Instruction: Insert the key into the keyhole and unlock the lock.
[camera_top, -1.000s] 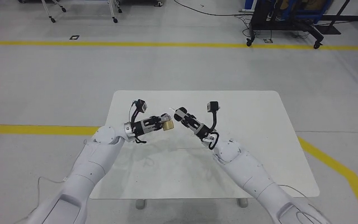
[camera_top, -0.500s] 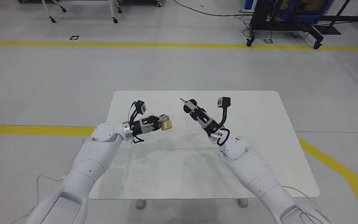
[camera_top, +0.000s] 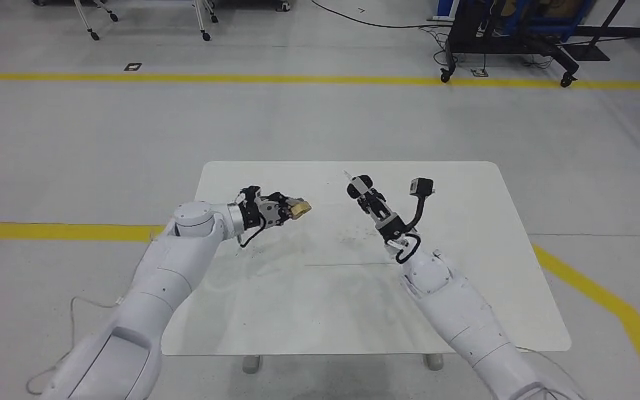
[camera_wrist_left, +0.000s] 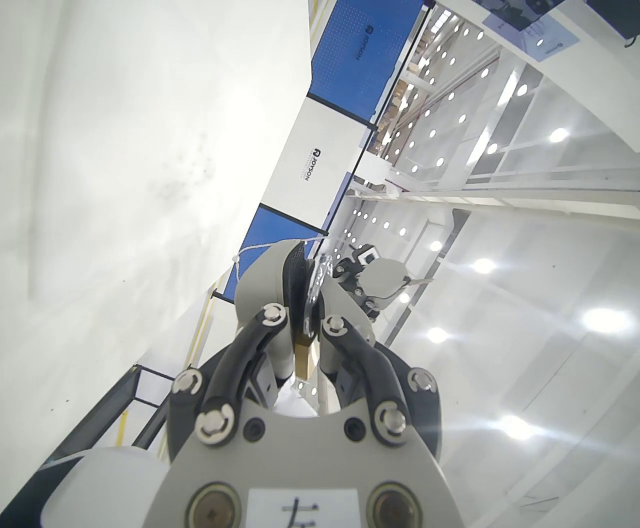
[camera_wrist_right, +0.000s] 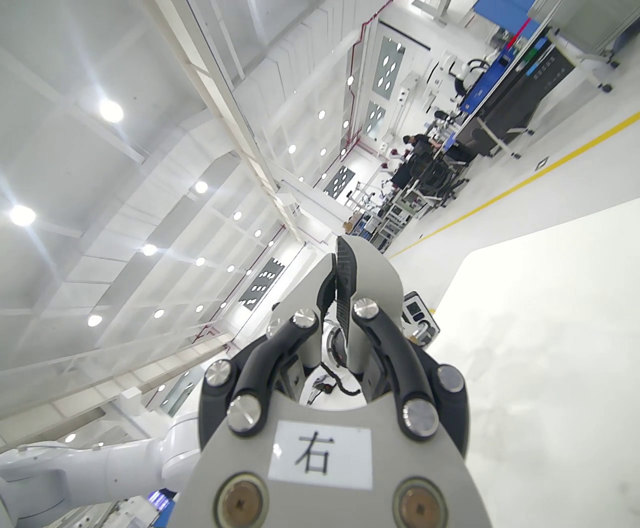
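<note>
A brass padlock (camera_top: 299, 208) hangs above the left half of the white table (camera_top: 450, 300), and my left gripper (camera_top: 288, 208) is shut on it. In the left wrist view its brass body (camera_wrist_left: 303, 357) and shiny shackle (camera_wrist_left: 319, 277) show between the closed left gripper (camera_wrist_left: 310, 285) fingers. My right gripper (camera_top: 355, 185) is held up to the right of the lock, with a clear gap between them. It is shut, and a thin key tip (camera_top: 348, 174) pokes out of it. In the right wrist view the right gripper (camera_wrist_right: 341, 262) pads are pressed together and hide the key.
Both grippers hang over the back middle of the table, whose bare top (camera_wrist_right: 550, 310) spreads out around them. A dark wheeled rack (camera_top: 510, 40) stands on the floor far behind the table. Yellow floor lines (camera_top: 300, 78) run past it.
The grippers have drawn apart. The right gripper with the key has moved right and toward the table's back. The left gripper with the lock has turned and moved slightly toward the table's back.
</note>
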